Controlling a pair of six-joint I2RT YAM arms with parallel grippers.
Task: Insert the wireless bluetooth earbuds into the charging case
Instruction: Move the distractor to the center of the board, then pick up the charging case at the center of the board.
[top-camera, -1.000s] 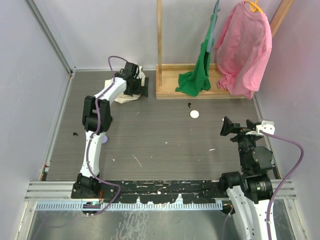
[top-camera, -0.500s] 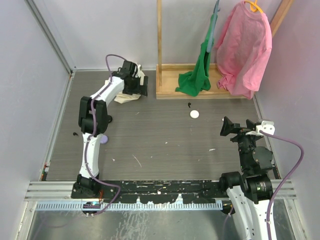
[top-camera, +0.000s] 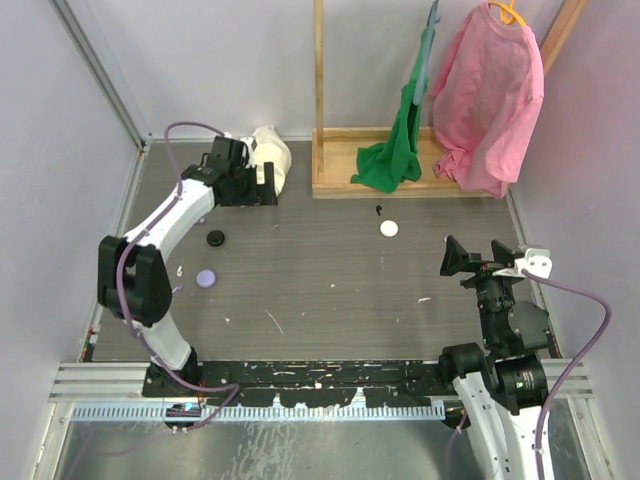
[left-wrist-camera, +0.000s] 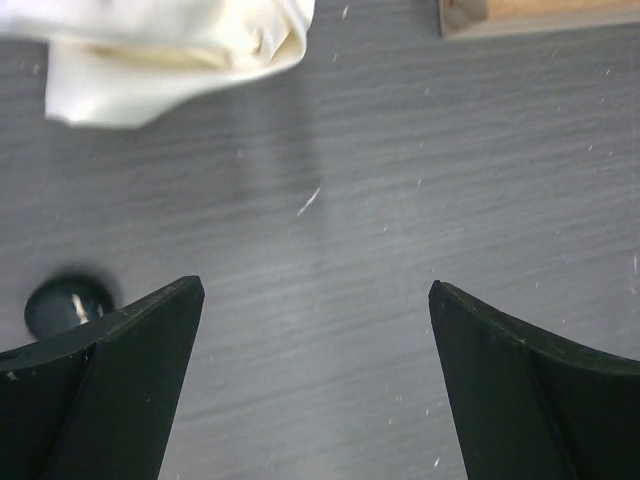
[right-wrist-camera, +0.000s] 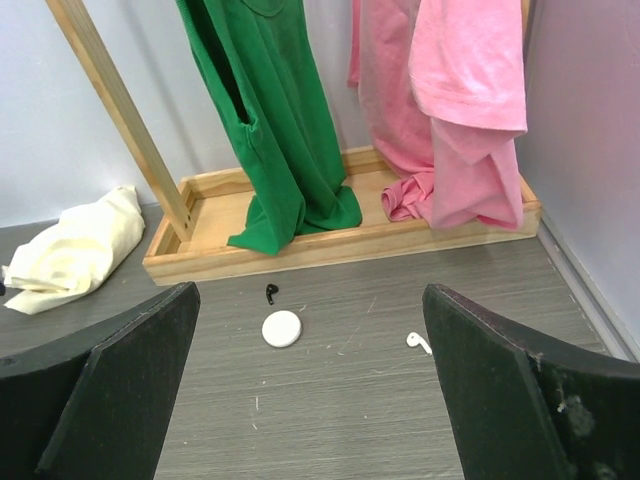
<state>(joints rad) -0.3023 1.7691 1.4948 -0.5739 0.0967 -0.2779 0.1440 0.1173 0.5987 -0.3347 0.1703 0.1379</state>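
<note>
From above: my left gripper (top-camera: 262, 187) hangs at the far left, just beside the cloth (top-camera: 268, 152), jaws spread and gripping nothing. My right gripper (top-camera: 450, 256) sits well above the table on the right, likewise wide and empty. The white case (top-camera: 388, 228) lies mid-table, with the black bud (top-camera: 379, 210) just beyond it. A black puck (top-camera: 215, 238) lies near my left arm; it may be a second case.

Left wrist: there is bare table (left-wrist-camera: 400, 180) between my fingers (left-wrist-camera: 130, 380). The puck (left-wrist-camera: 55, 305) sits just off the left one, with something pale on it that I cannot make out.

Right wrist: the case (right-wrist-camera: 281, 328), the black bud (right-wrist-camera: 271, 293) and a white bud (right-wrist-camera: 418, 342) all lie ahead. Both buds are apart from the case, neither seated.

As I judge it, the first pick is due, and my right is better placed for it. I would come straight down over one bud with my fingers across its narrow stem. I would close gently so it doesn't squirt away, and make sure the case is open before carrying anything over.
</note>
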